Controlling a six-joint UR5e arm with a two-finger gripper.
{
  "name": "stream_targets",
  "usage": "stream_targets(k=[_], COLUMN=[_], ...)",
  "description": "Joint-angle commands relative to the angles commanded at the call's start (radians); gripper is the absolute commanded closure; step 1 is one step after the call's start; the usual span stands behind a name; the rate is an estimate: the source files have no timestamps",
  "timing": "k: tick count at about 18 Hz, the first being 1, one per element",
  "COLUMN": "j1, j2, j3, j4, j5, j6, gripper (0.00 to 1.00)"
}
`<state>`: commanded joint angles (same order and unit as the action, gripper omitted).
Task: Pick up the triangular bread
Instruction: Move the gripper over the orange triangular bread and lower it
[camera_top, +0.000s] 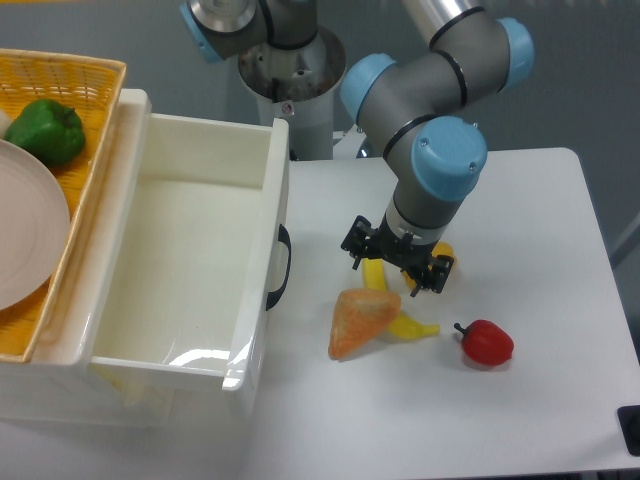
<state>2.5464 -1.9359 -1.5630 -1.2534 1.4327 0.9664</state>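
Hovering at frame centre, the grey-and-blue arm's black two-finger gripper (397, 264) points down, jaws spread, well above the orange-tan triangular bread (361, 320) lying on the white table (520, 220) against a yellow banana (405, 322). No writing legible.

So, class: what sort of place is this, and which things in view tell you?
Probably a robotics lab set up for pick-and-place practice: a robot arm mounted at a plain white table, toy-like food such as the triangular bread and red pepper, and a white bin.
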Motion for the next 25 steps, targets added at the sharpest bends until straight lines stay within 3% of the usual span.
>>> stream_targets(k=[9,13,25], j1=[-0.02,-0.037,-0.052], j2=[-0.04,-0.069,-0.124], j3=[-0.006,-0.015,-0.017], j4=[0.006,0.008,0.023], j5=[0.035,0.038,0.038], j6=[0.011,0.092,0.095], gripper=[0.0,0.0,0.0])
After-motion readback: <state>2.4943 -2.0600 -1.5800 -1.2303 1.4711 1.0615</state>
